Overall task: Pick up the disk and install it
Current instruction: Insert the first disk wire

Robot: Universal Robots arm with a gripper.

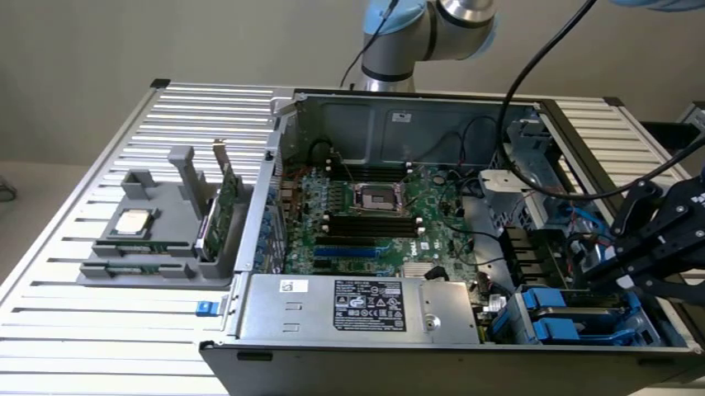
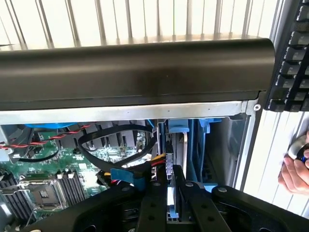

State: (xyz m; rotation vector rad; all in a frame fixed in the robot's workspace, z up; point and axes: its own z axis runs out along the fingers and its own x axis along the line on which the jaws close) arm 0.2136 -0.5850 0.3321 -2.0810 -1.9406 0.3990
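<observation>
One disk [image 2: 172, 197], edge-on, clamped in my gripper [image 2: 173, 178] above the blue drive bay [image 1: 567, 320]. Install step, I judge; seating calls for rails square to the slot.

Black rectangular label [image 1: 369, 304] with white print, on the silver-grey metal power-supply box [image 1: 289, 320]: characters too small to read. Small white sticker [image 1: 293, 286] beside it: likewise illegible.

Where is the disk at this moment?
The disk stands on edge at the blue drive bay, in the corner of the computer case at the exterior view's lower right, gripped by the end effector.
</observation>
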